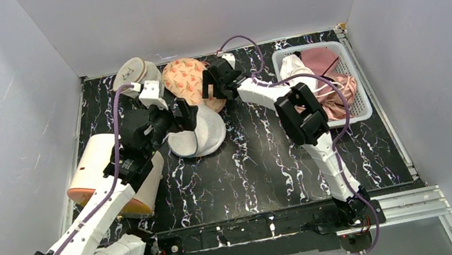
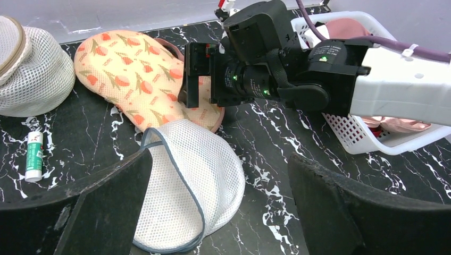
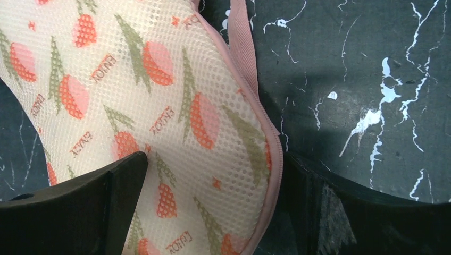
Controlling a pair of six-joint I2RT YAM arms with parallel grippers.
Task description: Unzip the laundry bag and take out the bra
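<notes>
The laundry bag (image 1: pixel 185 77), peach with a red floral print and a pink zipper edge (image 3: pixel 272 175), lies flat at the back of the table, also in the left wrist view (image 2: pixel 130 74). It looks zipped shut, and the bra is hidden. My right gripper (image 1: pixel 211 89) is open, low over the bag's near right end. In the right wrist view the right gripper (image 3: pixel 213 172) straddles the zipper edge, one finger over the printed mesh (image 3: pixel 159 106) and the other just outside it. My left gripper (image 1: pixel 189 116) is open above a white mesh pouch, and in its own view the left gripper (image 2: pixel 218 175) holds nothing.
A white mesh pouch with grey zip (image 2: pixel 186 180) lies against the bag's near end. A round beige-topped mesh pouch (image 2: pixel 32 69) sits back left, a small tube (image 2: pixel 34 156) beside it. A white basket (image 1: pixel 355 80) of pink garments stands right. A white and orange cylinder (image 1: pixel 101 170) lies left.
</notes>
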